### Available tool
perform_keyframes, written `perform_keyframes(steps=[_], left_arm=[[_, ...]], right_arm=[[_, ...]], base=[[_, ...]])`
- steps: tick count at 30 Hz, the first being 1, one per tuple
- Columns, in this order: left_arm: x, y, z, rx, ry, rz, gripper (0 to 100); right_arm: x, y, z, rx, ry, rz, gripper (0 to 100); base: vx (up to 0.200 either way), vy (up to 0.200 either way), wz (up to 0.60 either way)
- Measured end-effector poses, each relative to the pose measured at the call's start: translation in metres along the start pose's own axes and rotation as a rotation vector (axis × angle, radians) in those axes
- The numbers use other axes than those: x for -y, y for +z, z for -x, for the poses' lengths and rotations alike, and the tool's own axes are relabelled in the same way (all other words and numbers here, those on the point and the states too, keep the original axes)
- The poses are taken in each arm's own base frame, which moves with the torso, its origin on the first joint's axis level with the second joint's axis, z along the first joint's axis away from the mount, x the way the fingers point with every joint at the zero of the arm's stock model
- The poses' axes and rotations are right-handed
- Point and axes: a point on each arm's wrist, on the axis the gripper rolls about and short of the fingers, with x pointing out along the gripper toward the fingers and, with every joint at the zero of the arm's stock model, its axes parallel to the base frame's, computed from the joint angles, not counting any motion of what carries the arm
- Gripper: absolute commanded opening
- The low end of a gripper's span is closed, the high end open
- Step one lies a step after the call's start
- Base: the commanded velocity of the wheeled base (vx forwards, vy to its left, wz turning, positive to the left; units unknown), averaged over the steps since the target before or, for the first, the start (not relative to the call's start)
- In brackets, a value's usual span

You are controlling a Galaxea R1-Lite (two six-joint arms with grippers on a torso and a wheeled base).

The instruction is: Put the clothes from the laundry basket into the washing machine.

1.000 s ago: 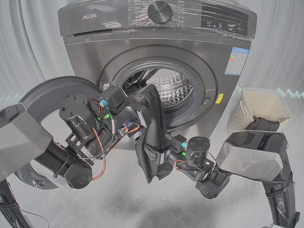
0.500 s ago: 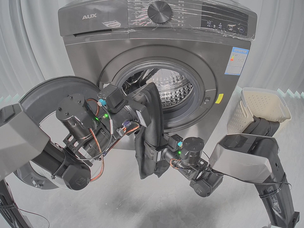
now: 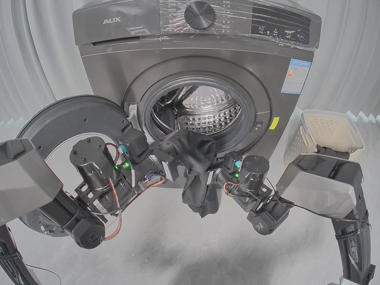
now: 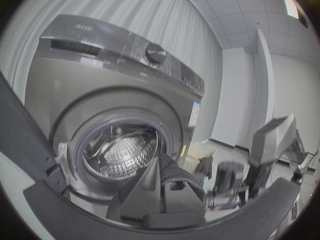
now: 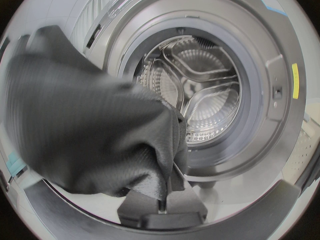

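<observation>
The left gripper (image 3: 173,149) and right gripper (image 3: 211,173) are both clamping tight on one black garment (image 3: 198,167), which is bunching between them and hanging just in front of the lower rim of the washing machine (image 3: 190,64) opening, outside the drum (image 3: 208,109). The door (image 3: 71,115) is standing wide open on the robot's left. The laundry basket (image 3: 332,127) is sitting on the floor beside the machine on the robot's right, holding more dark clothes (image 3: 336,153).

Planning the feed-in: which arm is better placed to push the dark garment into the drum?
Probably left: the left hand holds the garment at the drum lip; the right hand grips lower, below the opening.
</observation>
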Motion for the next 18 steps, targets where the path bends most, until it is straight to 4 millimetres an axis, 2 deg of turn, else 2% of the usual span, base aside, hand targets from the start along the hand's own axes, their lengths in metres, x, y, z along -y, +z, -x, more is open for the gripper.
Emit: perform_keyframes(steps=[8, 15, 16, 18], left_arm=[[-0.006, -0.043, 0.027, -0.201, 0.016, 0.005, 0], [-0.012, -0.080, 0.039, -0.343, 0.024, -0.017, 0], [-0.013, -0.084, 0.039, -0.355, 0.024, -0.017, 100], [-0.014, -0.089, 0.041, -0.375, 0.028, -0.017, 100]], right_arm=[[0.003, 0.043, 0.010, 0.070, -0.008, -0.005, 0], [0.002, 0.067, 0.015, 0.103, -0.007, -0.006, 0], [0.002, 0.069, 0.016, 0.106, -0.007, -0.006, 0], [0.002, 0.072, 0.017, 0.112, -0.007, -0.006, 0]], base=[[0.000, 0.000, 0.00], [0.000, 0.000, 0.00], [0.000, 0.000, 0.00], [0.000, 0.000, 0.00]])
